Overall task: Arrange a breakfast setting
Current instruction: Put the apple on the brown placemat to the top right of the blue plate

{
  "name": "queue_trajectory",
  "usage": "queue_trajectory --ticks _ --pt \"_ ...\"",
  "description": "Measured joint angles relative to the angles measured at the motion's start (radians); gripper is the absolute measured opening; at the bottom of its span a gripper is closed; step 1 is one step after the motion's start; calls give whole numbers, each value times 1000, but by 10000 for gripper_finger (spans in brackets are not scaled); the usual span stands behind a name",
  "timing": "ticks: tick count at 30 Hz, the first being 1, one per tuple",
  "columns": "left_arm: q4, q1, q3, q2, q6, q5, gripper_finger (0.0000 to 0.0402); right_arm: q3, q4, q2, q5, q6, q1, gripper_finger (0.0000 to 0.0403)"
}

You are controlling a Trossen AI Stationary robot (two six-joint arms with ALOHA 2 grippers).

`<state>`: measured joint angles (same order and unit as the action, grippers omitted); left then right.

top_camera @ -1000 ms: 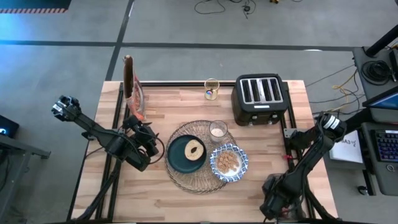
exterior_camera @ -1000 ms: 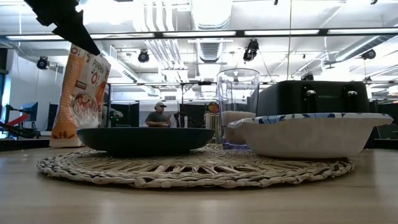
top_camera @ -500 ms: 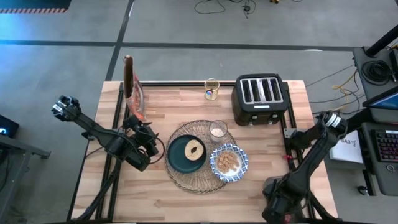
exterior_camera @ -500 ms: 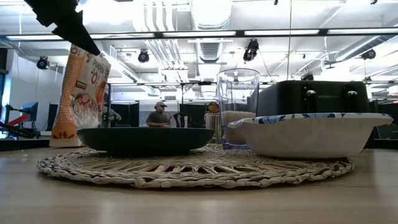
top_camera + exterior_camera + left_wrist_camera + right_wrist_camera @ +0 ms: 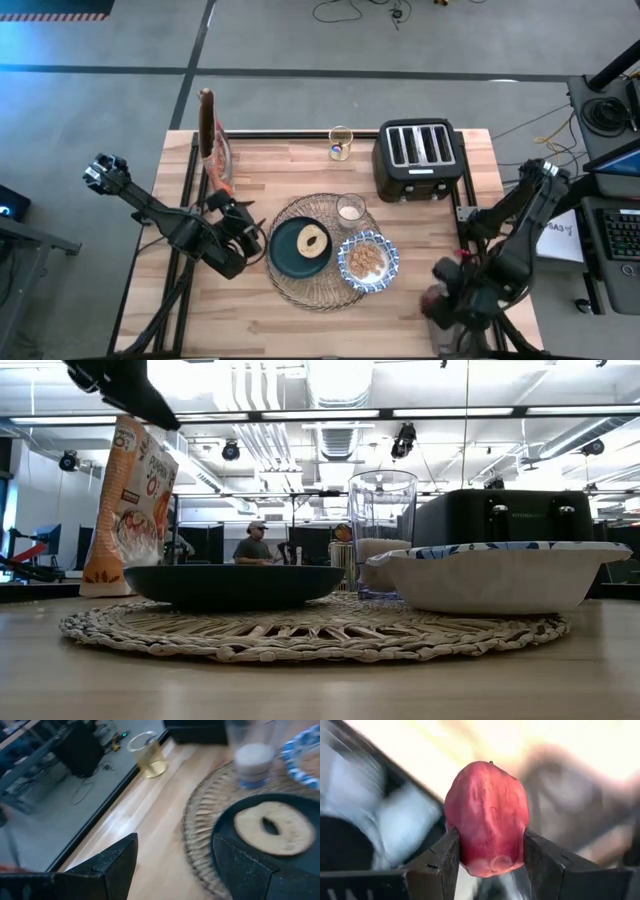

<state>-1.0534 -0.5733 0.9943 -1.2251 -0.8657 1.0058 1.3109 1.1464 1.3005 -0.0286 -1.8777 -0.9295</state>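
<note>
Right wrist view told the story best: the right gripper (image 5: 490, 865) was clamped on the small dark-red fruit (image 5: 487, 817), its two dark fingers (image 5: 437, 865) pressing the fruit's sides. The skin looked creased and slightly waxy, the shape a plump oval with a dimpled end facing the lens. From overhead, that gripper (image 5: 447, 283) hung off to the right of the woven placemat (image 5: 290, 285), near the table's front right corner.

The placemat was a big round disc of coiled wicker, rough and open-weaved. On it sat the dark teal plate (image 5: 285, 255), glossy and shallow, holding the toasted bread ring (image 5: 312, 240), pale brown and dry-looking. Touching the plate's right side was the blue-and-white bowl (image 5: 367, 261), filled with tan cereal, and just behind both stood the small clear glass (image 5: 351, 209).

By my reckoning the fruit was the last piece to go down. The next move called for carrying it over the placemat and lowering it gently onto a bare spot, since a rounded fruit could roll.

The left gripper (image 5: 240, 222) waited just left of the placemat, fingers spread and empty. Behind the placemat stood the black toaster (image 5: 419, 158) and cereal bag (image 5: 213, 145).
</note>
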Motion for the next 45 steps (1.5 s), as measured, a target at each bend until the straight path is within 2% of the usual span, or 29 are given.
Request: queue_trajectory --ticks 6,10,13,19,26,33,36,41,45 --pt "217 -2 0 0 171 -21 242 5 17 -56 597 278 3 169" --pt "382 -2 0 0 296 -23 242 5 16 -49 836 523 22 171" --pt "513 -2 0 0 392 -39 242 5 13 -29 944 667 51 174" --pt "722 -2 -2 -26 577 -78 242 2 1 19 956 920 117 176" --pt "810 18 -3 -31 681 -74 242 2 0 10 973 1073 196 177" --pt "968 36 -48 -26 764 -144 242 -9 -44 -16 1041 1175 300 178" --pt "1194 66 -144 -1 845 -228 242 -23 -108 -7 1051 1279 342 178" --pt "1661 153 -350 30 991 -454 239 -65 -311 -3 1047 1443 417 178" --pt "1883 190 -454 30 1056 -522 230 -93 -564 -1 1000 1586 458 178"
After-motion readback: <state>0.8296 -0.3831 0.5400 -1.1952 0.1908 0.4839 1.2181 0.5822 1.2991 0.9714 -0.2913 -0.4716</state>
